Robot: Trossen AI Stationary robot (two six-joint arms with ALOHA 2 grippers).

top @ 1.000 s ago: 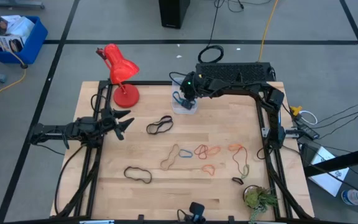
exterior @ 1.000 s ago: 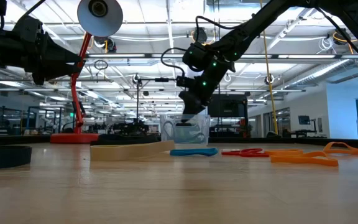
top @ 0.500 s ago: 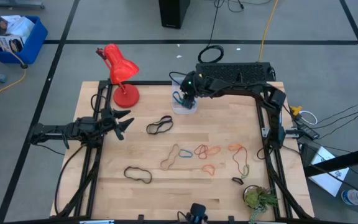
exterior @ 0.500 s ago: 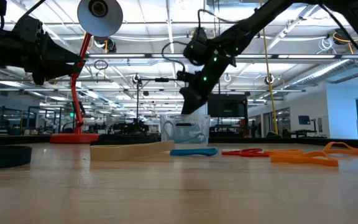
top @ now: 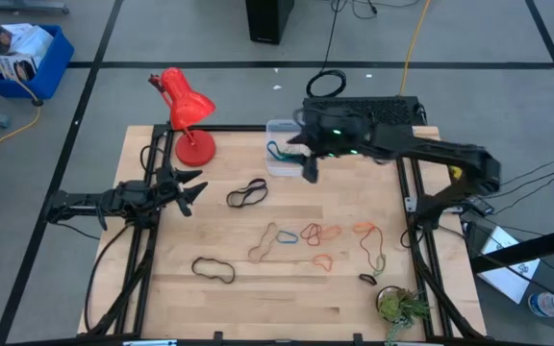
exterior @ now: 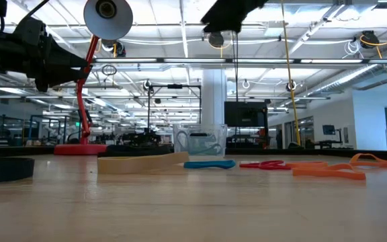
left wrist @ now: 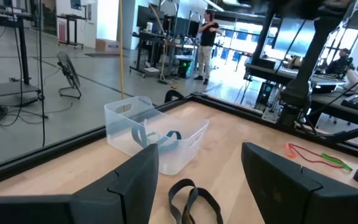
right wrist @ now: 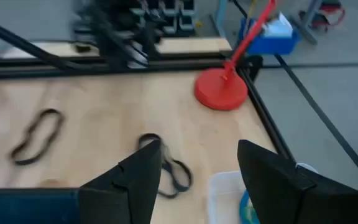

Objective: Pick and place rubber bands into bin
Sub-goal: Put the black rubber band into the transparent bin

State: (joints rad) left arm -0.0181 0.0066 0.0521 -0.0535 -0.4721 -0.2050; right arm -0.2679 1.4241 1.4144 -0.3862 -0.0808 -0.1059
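Observation:
The clear bin (top: 279, 146) stands on the table's far side, and a blue rubber band (left wrist: 161, 139) lies inside it. My right gripper (top: 308, 171) hangs open high above the table, just on the bin's near-right side, and holds nothing; in its wrist view the bin's corner (right wrist: 227, 191) shows below the gripper (right wrist: 199, 149). Loose rubber bands lie flat on the wood: a black one (top: 247, 194), another black one (top: 213, 270), and a coloured group (top: 317, 234). My left gripper (top: 192, 189) waits open at the table's left.
A red desk lamp (top: 186, 113) stands at the far left, its base (right wrist: 221, 91) close to the bin. A small plant (top: 402, 308) sits at the near right corner. A blue rubber band (exterior: 210, 163) lies in front of the bin (exterior: 200, 141).
My right gripper has risen from inside the bin, up to the top of the low view. It has also gone a little toward the table's near and right edges. The blue band stays in the bin.

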